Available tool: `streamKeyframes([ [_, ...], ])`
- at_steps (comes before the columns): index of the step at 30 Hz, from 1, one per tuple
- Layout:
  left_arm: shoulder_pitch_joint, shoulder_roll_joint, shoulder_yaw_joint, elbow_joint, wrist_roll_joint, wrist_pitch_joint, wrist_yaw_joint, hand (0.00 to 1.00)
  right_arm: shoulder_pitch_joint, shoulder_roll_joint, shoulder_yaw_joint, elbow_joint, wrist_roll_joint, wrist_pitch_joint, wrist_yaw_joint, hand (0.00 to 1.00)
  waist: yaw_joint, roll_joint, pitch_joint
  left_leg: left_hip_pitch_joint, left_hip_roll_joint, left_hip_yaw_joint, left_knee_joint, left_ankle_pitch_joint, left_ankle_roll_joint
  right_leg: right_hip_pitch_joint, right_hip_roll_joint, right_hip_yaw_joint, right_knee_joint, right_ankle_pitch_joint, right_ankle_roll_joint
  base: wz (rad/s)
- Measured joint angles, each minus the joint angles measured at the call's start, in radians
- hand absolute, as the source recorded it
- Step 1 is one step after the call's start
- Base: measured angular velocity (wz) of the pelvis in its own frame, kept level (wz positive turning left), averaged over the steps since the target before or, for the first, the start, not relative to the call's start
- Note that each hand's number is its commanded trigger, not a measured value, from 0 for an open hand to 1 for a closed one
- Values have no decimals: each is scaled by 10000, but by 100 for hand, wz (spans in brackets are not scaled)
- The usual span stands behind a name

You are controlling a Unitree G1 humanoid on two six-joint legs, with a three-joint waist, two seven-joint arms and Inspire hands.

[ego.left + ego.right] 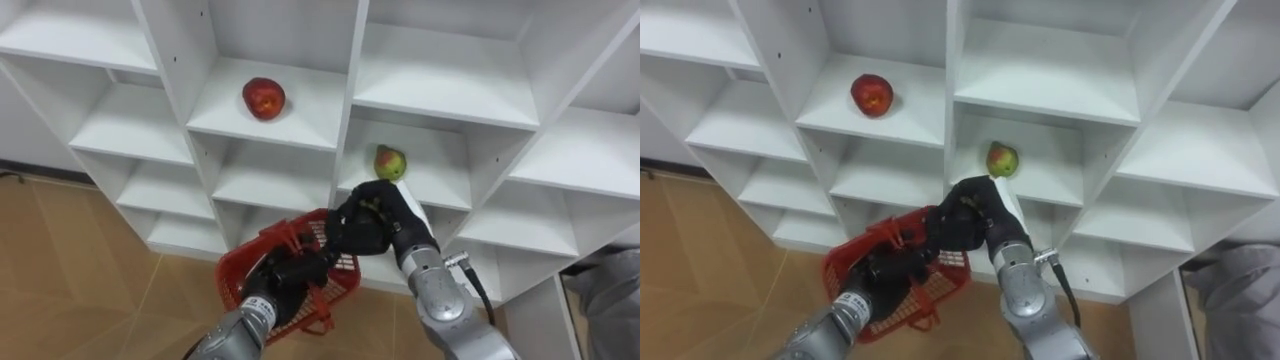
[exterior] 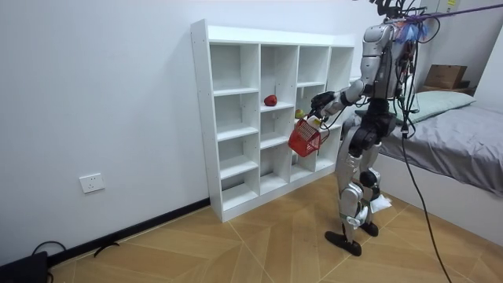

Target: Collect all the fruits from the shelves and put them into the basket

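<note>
The left hand's fingers are curled round the handle of the basket, which hangs under them with its mouth up, probably so that fruit can be dropped straight in. Just beside these fingers, touching or nearly touching the basket's far rim, is the right hand, raised with its back to the camera. It is closed, but no fruit can be seen in it. Just beyond and above that hand the green apple lies on its shelf in the closet, near the front edge and apart from the hand. This does not look like the start of a reach for it, though the basket is held close below so the carry would be short. Farther off, up and to the left of both hands in the next compartment over, the red apple sits mid-shelf. Both fruits seem yet to be collected.
</note>
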Motion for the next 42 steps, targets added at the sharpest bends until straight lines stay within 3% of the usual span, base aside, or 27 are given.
streamKeyframes([
  [4,0,17,-171,1,-22,227,177,100,0,-6,89,230,29,44,16,100,5,92,52,-14,-2,2,6,0,0,1,-5,-20,1,0,0,0],
  [11,-1,9,-343,3,-21,407,325,100,1,15,184,455,163,145,-1,100,3,199,62,-9,2,9,9,-1,0,1,-2,-12,2,0,0,0],
  [42,0,49,-546,31,1,698,868,100,-39,215,208,1235,516,142,-225,100,81,56,67,-27,-22,31,98,7,12,21,-32,2,-17,-5,7,0],
])
